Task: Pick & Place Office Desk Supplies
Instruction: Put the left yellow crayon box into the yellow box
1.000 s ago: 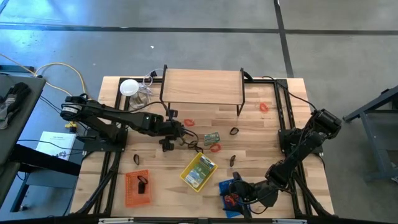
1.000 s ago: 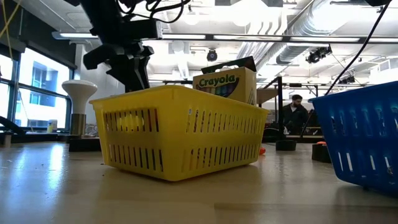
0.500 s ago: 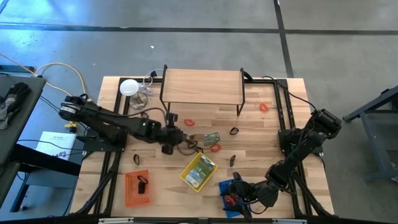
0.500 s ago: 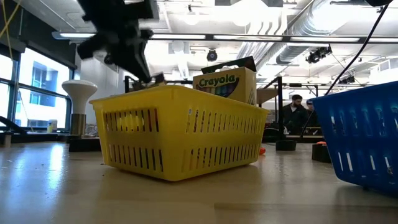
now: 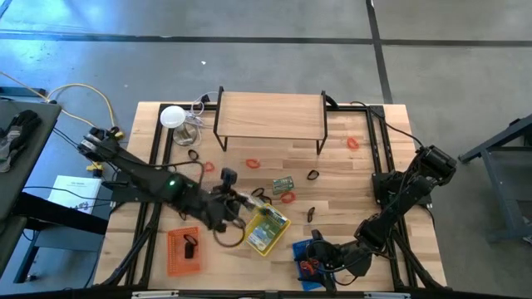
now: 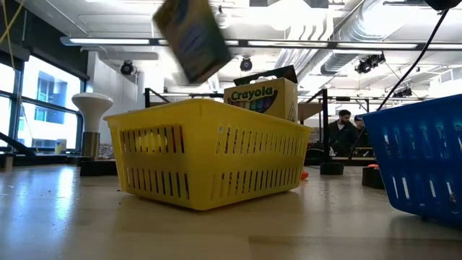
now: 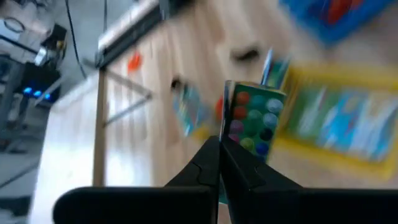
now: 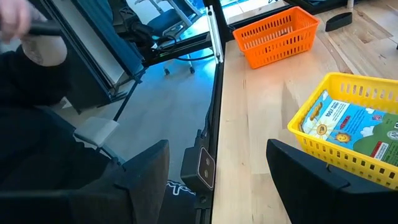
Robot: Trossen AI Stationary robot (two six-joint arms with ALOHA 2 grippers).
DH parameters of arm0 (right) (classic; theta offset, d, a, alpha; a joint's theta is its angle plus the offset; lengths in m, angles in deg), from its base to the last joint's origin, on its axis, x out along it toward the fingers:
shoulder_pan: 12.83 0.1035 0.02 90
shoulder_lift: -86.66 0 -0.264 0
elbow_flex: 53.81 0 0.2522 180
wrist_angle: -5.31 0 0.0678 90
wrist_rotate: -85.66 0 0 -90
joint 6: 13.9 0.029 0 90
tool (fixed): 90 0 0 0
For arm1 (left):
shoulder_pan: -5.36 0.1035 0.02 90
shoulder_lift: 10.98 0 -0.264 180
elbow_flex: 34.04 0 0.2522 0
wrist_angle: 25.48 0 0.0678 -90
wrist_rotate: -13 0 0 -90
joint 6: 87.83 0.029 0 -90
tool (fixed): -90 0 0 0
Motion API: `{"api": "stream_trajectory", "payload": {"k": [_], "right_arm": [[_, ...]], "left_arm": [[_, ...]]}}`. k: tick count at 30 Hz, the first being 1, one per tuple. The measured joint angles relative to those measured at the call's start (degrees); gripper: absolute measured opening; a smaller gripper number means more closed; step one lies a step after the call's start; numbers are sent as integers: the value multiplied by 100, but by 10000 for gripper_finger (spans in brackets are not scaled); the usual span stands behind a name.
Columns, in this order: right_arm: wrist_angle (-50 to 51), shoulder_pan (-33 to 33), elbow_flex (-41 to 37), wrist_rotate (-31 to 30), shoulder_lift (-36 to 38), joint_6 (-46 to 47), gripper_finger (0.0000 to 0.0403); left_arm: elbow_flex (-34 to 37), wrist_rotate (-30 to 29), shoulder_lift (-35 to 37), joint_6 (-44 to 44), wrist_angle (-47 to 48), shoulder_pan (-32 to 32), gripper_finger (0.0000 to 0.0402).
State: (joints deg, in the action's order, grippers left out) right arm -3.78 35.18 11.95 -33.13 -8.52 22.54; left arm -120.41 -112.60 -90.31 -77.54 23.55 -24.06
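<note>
My left gripper [image 5: 235, 203] hangs by the yellow basket [image 5: 266, 228], shut on a small flat packet printed with coloured dots [image 7: 252, 115]. The low view shows that packet [image 6: 191, 36] in the air above the basket's rim [image 6: 209, 105]. A green-and-silver packet [image 5: 284, 184], red rubber bands [image 5: 253, 163] [image 5: 288, 198] and black clips [image 5: 313, 175] [image 5: 311, 214] lie loose on the table. My right gripper [image 8: 217, 180] stands open with nothing between its fingers, over the blue basket [image 5: 306, 264] at the near edge. My left gripper pinches the packet's near edge [image 7: 229, 142] between its two fingertips. The fingers slant downward, coming from the table's left. The packet stands up beyond the fingertips, lifted clear of the table and the basket.
A Crayola box [image 6: 261, 94] stands in the yellow basket. An orange basket [image 5: 184, 249] sits at the near left. A wooden shelf riser [image 5: 270, 116] stands at the far middle, with a white disc [image 5: 172, 116] and its clear wiring left of it. Another red band [image 5: 353, 143] lies far right.
My left gripper has shut on the packet on the table's middle. It has then swung toward the near edge and risen, carrying the packet clear of the table to above the yellow basket.
</note>
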Motion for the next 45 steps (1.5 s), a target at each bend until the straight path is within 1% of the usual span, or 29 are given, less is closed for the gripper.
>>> {"api": "stream_trajectory", "payload": {"k": [3,7,12,17,22,29,39,45], "right_arm": [[-1,0,0,0,0,0,256],[-2,0,0,0,0,-4,256],[-2,0,0,0,0,0,256],[-4,0,0,0,0,0,256],[-2,0,0,0,0,-8,256],[41,0,0,22,0,-8,256],[46,81,0,14,0,83,256],[55,76,0,-9,0,83,256]], "left_arm": [[-174,-18,-4,-685,-507,-297,1],[-207,-8,-7,-1825,-1078,-569,0],[-207,44,-22,-3142,-1261,-652,0],[-207,495,-68,-3982,-1456,-543,0],[-207,864,-202,-4572,-1466,-397,0],[-205,1515,-622,-5188,-1455,-226,0],[-202,1554,-818,-5423,-1487,-236,0],[-202,1674,-1176,-5685,-1472,-267,0]]}}
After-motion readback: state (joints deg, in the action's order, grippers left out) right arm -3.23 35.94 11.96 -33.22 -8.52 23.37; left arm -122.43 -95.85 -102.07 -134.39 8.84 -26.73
